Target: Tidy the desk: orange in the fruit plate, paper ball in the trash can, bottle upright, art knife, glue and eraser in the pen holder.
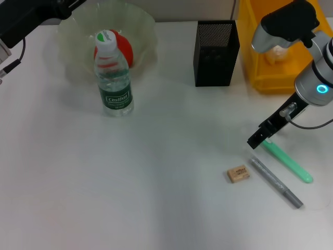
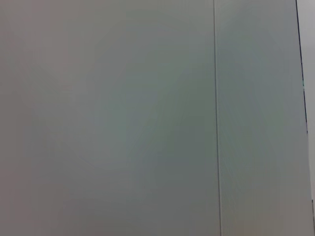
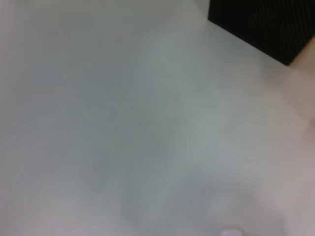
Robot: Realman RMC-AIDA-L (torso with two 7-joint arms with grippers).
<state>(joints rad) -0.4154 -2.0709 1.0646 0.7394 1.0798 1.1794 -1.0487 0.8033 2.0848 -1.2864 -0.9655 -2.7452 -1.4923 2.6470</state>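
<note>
Low over the desk [image 1: 156,198], right pincer [image 1: 258,138] hangs at the far end of a green stick-like item [image 1: 289,162]; can't tell if its fingers are parted or closed, contact unclear. Just beside lies a grey pen-like tool [image 1: 276,182], then the eraser [image 1: 238,174] flat on the desk, touching neither. Beyond, pen holder [image 1: 216,52] stands upright, the yellow trash can [image 1: 260,57] next to it, partly hidden by the right arm; a pale lump inside could be the paper ball, not sure. Well apart on the left, bottle [image 1: 113,78] stands upright in front of the fruit plate [image 1: 78,47], orange [image 1: 125,51] in the plate behind the bottle. Left arm parked at the far left corner, pincer out of sight. Right wrist view: pen holder corner [image 3: 261,24] only.
</note>
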